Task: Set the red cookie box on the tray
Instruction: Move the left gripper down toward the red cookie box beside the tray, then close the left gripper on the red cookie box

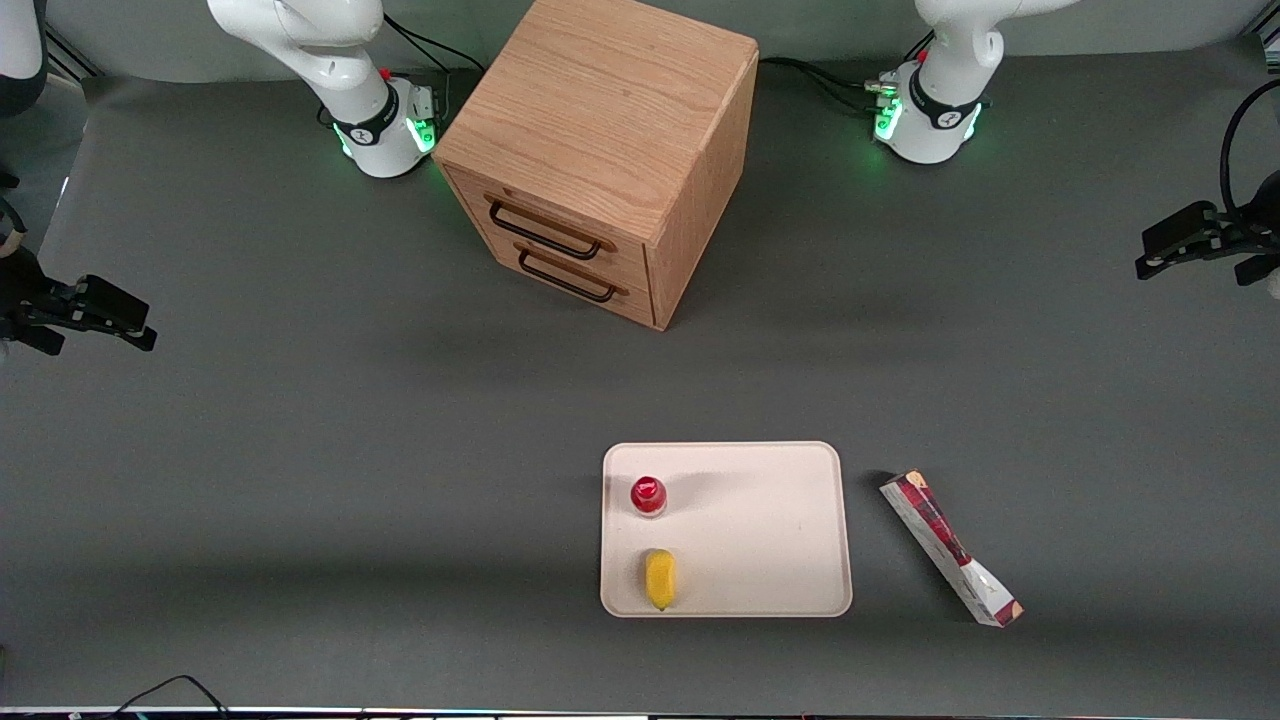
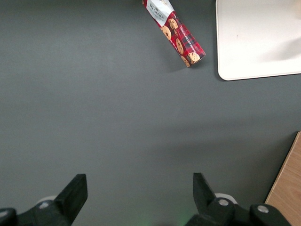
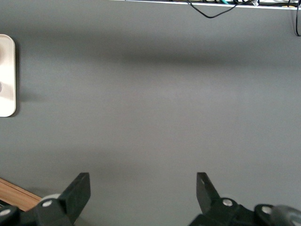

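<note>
The red cookie box (image 1: 950,548), dark red plaid with white panels, lies flat and at a slant on the grey table, beside the tray (image 1: 770,530) on the working arm's side and apart from it. The cream-white tray sits near the front camera. My left gripper (image 1: 1150,255) hangs open and empty at the working arm's end of the table, farther from the front camera than the box and well away from it. In the left wrist view the open gripper (image 2: 139,181) holds nothing, with the box (image 2: 175,33) and a corner of the tray (image 2: 258,37) ahead of it.
A small red-capped bottle (image 1: 648,495) and a yellow fruit-like object (image 1: 660,578) sit on the tray at its parked-arm end. A wooden two-drawer cabinet (image 1: 610,150) stands at mid-table, farther from the front camera; its edge shows in the left wrist view (image 2: 289,188).
</note>
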Motion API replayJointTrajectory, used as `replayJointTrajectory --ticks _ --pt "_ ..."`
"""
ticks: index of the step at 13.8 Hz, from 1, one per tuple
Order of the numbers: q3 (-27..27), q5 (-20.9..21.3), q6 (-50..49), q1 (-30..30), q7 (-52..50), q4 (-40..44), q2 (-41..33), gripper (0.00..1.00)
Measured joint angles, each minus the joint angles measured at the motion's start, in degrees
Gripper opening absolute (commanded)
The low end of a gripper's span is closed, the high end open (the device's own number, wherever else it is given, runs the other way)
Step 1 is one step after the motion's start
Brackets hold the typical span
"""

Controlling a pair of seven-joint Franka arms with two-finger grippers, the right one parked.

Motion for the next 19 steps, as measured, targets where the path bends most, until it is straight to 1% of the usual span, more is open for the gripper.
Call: replayJointTrajectory --ticks 4,6,8,12,14,16,19 --pt "0.0 0.0 0.2 0.0 0.2 -0.7 0.6 1.0" --pt "-0.2 -0.4 1.2 0.0 0.1 -1.4 3.0 1.0" --pt "-0.6 -0.8 5.9 -0.5 -3.3 -1.1 7.9 1.0" --pt "-0.9 -1.0 15.1 -5.1 -23.0 4.0 21.2 1.0" --pt "-0.9 -0.9 20.0 -7.5 -30.5 7.4 27.6 1.0" --pt "-0.7 0.0 25.2 -9.1 -34.8 10.2 33.5 1.0" --pt "1.2 0.5 34.8 -10.2 -36.7 11.8 40.5 1.0"
